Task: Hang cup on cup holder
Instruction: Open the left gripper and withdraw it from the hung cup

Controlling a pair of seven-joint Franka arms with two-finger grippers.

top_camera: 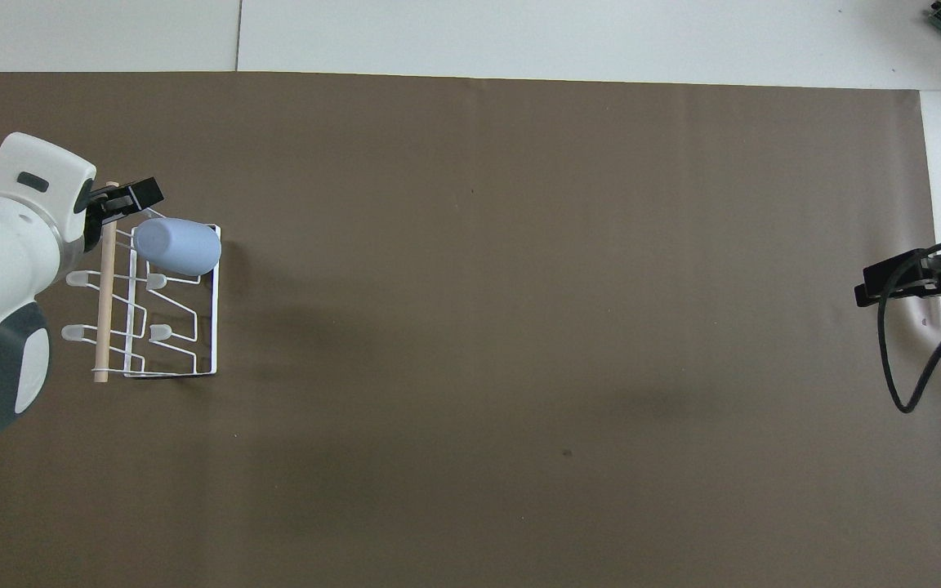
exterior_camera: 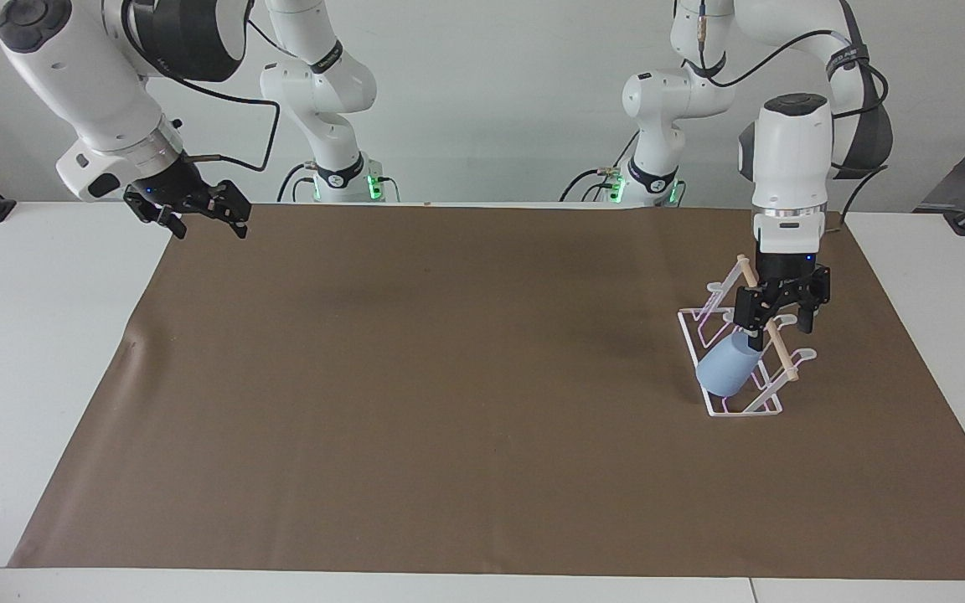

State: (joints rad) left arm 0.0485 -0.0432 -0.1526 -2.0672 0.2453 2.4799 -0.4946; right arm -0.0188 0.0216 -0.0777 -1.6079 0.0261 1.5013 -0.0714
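1. The cup point(exterior_camera: 726, 373) hangs tilted on a prong of the cup holder point(exterior_camera: 763, 409), at the rack's end farthest from the robots.
2. The left gripper point(exterior_camera: 781, 328) hovers over the rack's dowel point(exterior_camera: 781, 353), jaws spread, seemingly clear of the cup.
3. The right gripper point(exterior_camera: 202, 218) waits over the brown mat's point(exterior_camera: 449, 402) side edge on the table point(exterior_camera: 22, 335), jaws spread.

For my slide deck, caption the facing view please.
Light-blue cup hangs tilted on the white wire cup holder; open left gripper above it, right gripper waiting.

A plain white wall point(exterior_camera: 491, 84) rises at the robots' end of the white bench point(exterior_camera: 30, 335). A large brown rectangular mat point(exterior_camera: 449, 402) covers most of the benchtop under even light.
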